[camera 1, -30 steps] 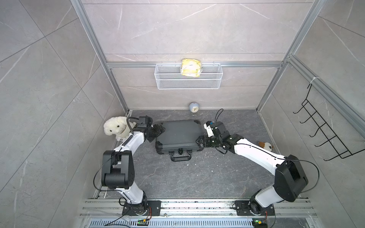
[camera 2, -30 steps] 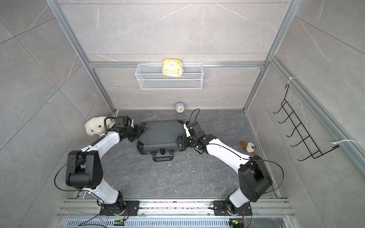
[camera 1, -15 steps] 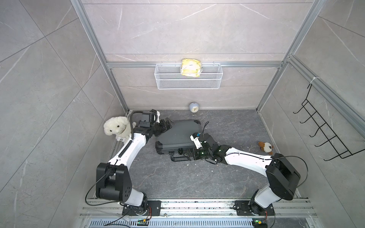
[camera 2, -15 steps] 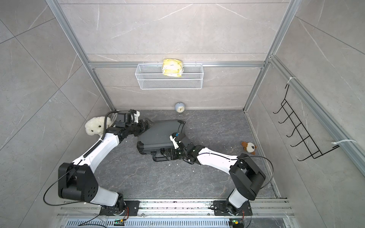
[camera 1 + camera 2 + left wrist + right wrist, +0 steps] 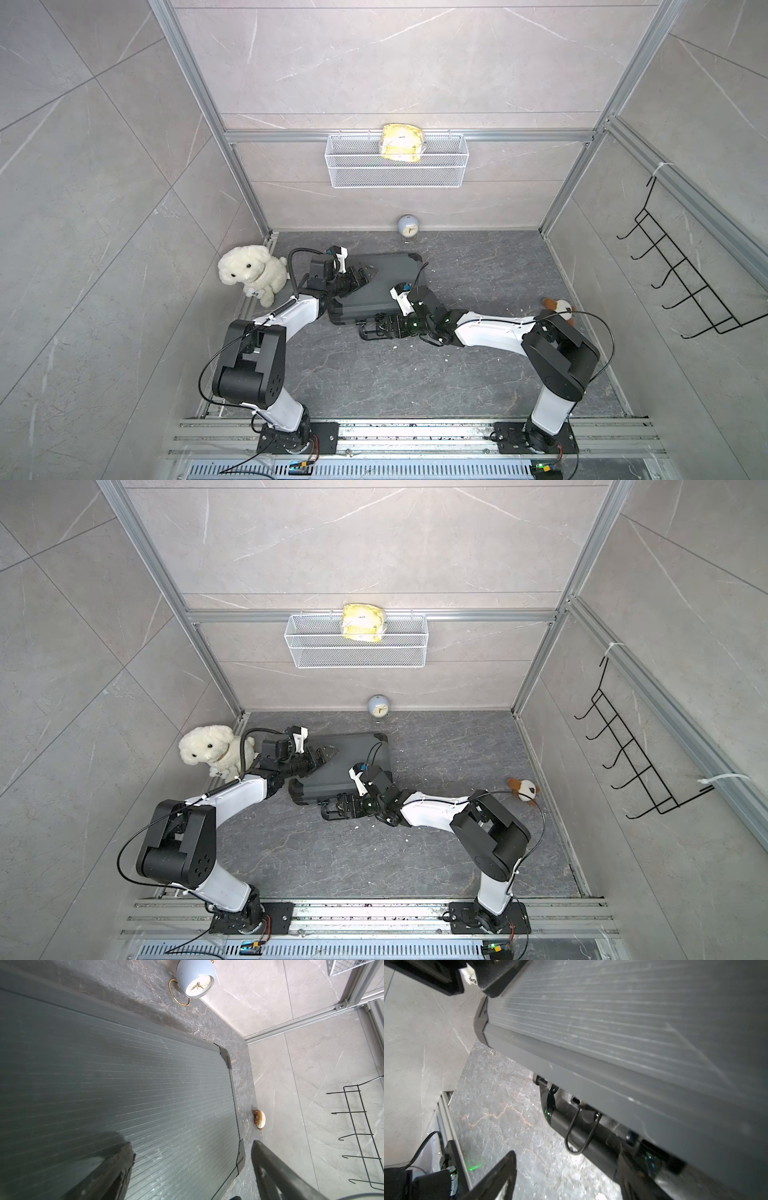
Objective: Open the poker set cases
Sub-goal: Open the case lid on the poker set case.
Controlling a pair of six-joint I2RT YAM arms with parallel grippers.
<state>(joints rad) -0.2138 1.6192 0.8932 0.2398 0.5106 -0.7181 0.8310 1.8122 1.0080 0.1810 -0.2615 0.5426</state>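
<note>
Lid (image 5: 124,1084) sits shut on the dark grey ribbed hard case (image 5: 390,282); my left gripper (image 5: 370,274) gapes above, right gripper (image 5: 376,329) open at six o'clock. I'd unlatch before lifting.

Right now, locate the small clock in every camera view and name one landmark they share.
In a top view: clock on the floor at the back wall, beyond the grey case.
In a top view: clock in the same spot, behind the grey case.
Left wrist: clock by the back wall, past the grey case's long edge.
Right wrist: not in it.
Shared landmark: the grey case, seen in all four.
</note>
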